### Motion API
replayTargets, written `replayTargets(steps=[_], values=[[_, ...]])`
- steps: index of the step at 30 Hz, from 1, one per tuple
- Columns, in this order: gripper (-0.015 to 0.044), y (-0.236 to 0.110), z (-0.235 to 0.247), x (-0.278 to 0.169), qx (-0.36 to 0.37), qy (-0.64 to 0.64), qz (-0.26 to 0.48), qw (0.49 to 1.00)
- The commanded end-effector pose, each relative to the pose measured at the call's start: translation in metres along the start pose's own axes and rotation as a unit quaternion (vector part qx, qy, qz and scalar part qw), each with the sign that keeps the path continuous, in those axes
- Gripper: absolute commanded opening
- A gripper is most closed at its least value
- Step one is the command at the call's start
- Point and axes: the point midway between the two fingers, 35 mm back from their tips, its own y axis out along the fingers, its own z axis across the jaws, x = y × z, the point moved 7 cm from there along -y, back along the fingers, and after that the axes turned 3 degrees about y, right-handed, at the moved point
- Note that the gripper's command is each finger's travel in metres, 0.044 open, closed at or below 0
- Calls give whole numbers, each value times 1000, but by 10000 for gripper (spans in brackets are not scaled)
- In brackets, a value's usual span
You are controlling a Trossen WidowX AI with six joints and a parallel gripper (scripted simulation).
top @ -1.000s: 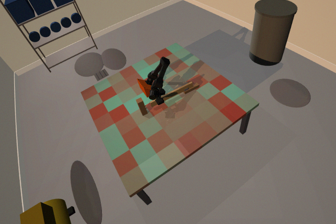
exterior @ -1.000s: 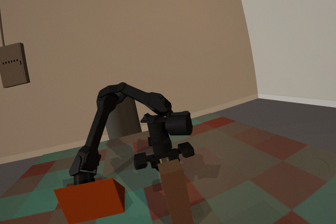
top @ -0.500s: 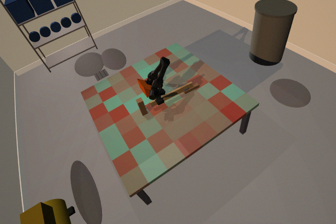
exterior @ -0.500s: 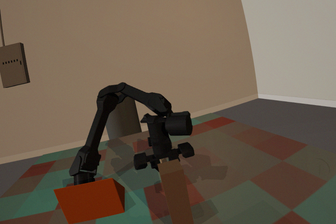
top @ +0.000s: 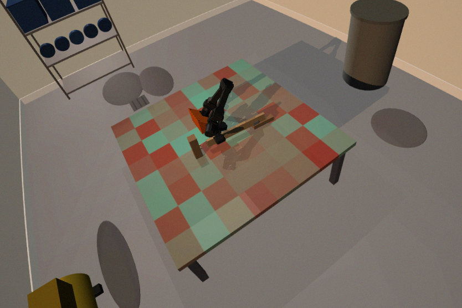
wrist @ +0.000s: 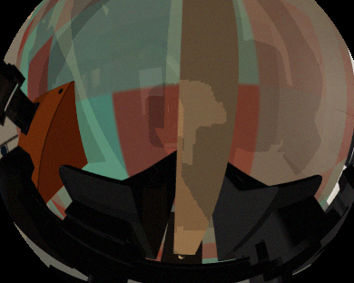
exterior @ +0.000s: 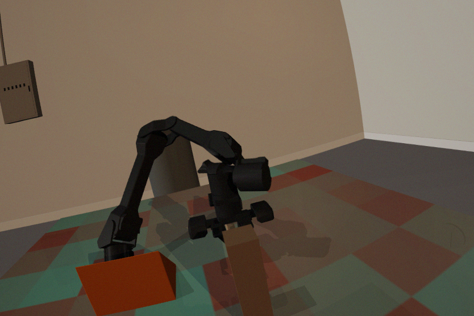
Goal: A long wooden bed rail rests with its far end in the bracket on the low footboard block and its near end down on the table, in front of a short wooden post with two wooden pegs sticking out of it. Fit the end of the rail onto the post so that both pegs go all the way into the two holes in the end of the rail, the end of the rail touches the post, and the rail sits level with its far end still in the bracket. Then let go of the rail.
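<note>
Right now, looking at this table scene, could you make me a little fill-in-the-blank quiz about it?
1. The jaws are shut on the wooden ____.
2. The wedge-shaped block beside the arm's base is coloured ____.
3. The table top has a ____ pattern of red, green and tan.
4. The short post stands ____ on the table.

Missing words: rail; orange; checkered; upright

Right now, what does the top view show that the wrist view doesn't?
Only the top view shows the short wooden post, the rail's far end at the low footboard block, and the whole checkered table. Only the wrist view shows the dark fingers pressing both sides of the rail. Both show the long wooden bed rail, the black gripper shut on it, and the orange wedge-shaped block.
</note>
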Motion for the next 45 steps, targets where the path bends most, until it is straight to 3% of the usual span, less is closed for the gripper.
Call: replayTargets(steps=[1, 45], values=[[0, -2, 0, -2, -4, -2, 2, 1000], [0, -4, -1, 4, -4, -2, 2, 1000]])
